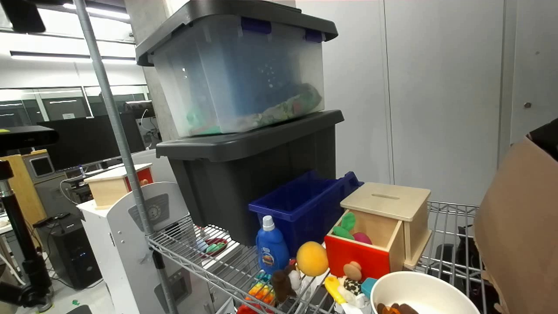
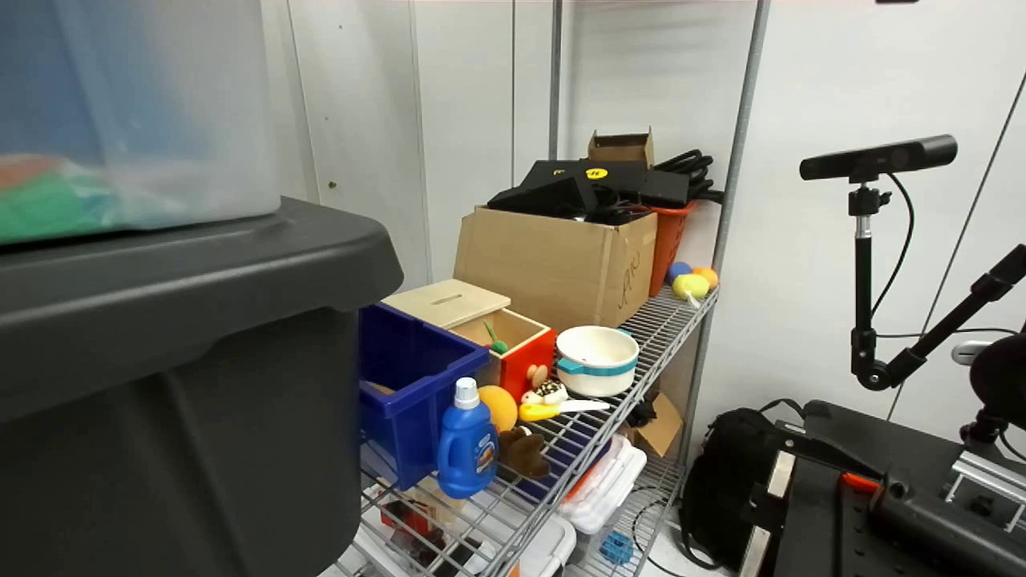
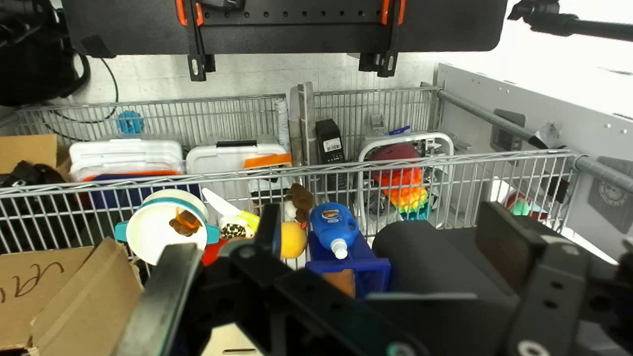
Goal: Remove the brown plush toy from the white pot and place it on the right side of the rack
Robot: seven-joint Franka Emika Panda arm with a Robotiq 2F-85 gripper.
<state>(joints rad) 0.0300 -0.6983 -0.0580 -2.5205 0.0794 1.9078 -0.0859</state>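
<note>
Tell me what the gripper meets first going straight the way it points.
Probably the dark grey bin lid, ahead of the open gripper; depth is unclear, so possibly the blue detergent bottle beside it.

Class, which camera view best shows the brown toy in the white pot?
The wrist view: looking down into the white pot, it shows the brown toy unobstructed. In an exterior view the picture's lower edge crops the toy; in an exterior view the pot hides it.

- an exterior view along the rack (image 1: 196, 267), white pot (image 1: 436, 290) near;
- an exterior view facing back, grey bin (image 2: 176, 433) close;
- wrist view from above, apparently inverted;
- white pot shared by all
</note>
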